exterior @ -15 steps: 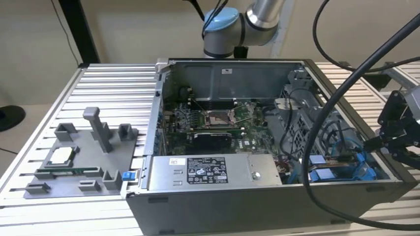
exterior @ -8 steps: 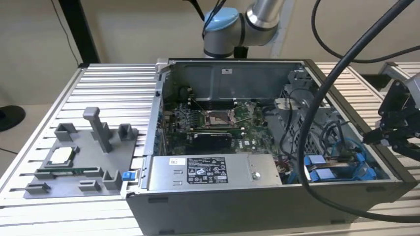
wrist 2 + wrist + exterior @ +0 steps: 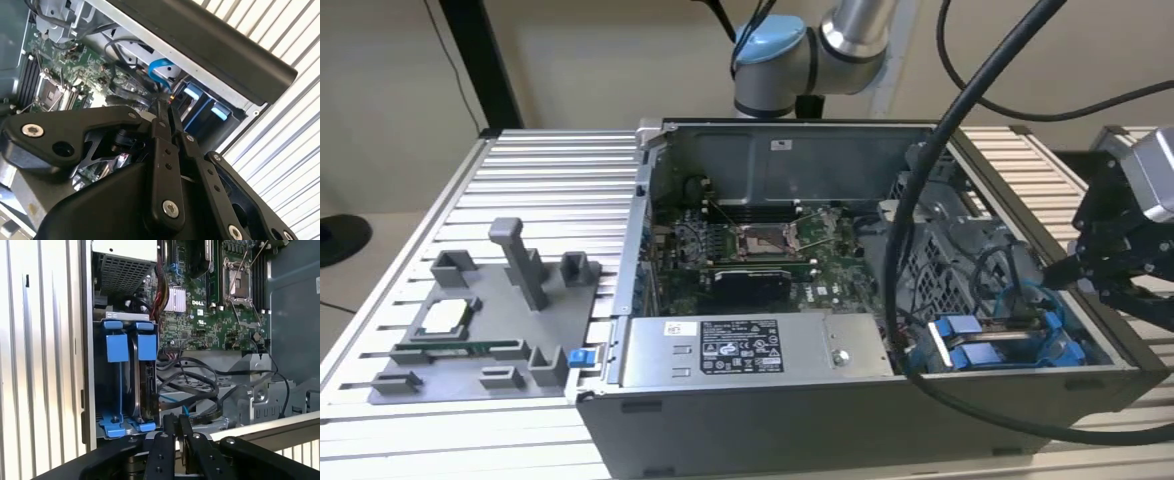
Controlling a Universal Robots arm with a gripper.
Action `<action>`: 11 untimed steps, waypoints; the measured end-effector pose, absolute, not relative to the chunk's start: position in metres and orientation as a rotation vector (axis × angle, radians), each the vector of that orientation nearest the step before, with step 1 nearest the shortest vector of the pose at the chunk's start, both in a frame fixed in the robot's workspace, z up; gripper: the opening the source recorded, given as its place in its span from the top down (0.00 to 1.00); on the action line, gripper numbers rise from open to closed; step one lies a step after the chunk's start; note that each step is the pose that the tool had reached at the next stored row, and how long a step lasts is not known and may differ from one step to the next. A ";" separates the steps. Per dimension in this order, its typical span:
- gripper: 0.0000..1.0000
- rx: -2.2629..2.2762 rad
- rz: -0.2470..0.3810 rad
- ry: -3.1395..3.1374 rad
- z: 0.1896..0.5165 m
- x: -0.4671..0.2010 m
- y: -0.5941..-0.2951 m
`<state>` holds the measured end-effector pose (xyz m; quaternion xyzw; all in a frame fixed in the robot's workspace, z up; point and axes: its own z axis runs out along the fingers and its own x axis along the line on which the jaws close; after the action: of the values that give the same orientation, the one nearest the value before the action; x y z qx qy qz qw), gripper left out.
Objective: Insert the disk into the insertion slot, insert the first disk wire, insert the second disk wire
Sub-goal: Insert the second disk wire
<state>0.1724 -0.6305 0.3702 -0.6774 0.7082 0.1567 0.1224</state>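
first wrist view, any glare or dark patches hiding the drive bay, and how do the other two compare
In the first wrist view the ribbed table glares white, while the insertion slot sits shadowed between blue rails. In the second wrist view the gripper is a dark foreground mass. The exterior view is evenly lit.

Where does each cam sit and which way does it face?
Exterior view: off the arm, above the front, looking down into the open case; arm and gripper at the exterior view's right.
First wrist view: on the wrist, looking past the gripper at the disk standing in the slot.
Second wrist view: on the wrist, looking past the gripper at a blue cable.
Both wrist views share the shut fingers and the motherboard.
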 end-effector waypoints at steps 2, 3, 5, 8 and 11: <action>1.00 -1.973 0.456 2.069 0.371 0.168 -0.630; 1.00 -1.971 0.456 2.071 0.371 0.165 -0.630; 1.00 -1.967 0.454 2.073 0.371 0.160 -0.630; 1.00 -1.962 0.453 2.077 0.372 0.153 -0.630; 1.00 -1.957 0.451 2.081 0.372 0.145 -0.630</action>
<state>0.1448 -0.6296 0.3721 -0.6713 0.7140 0.1547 0.1247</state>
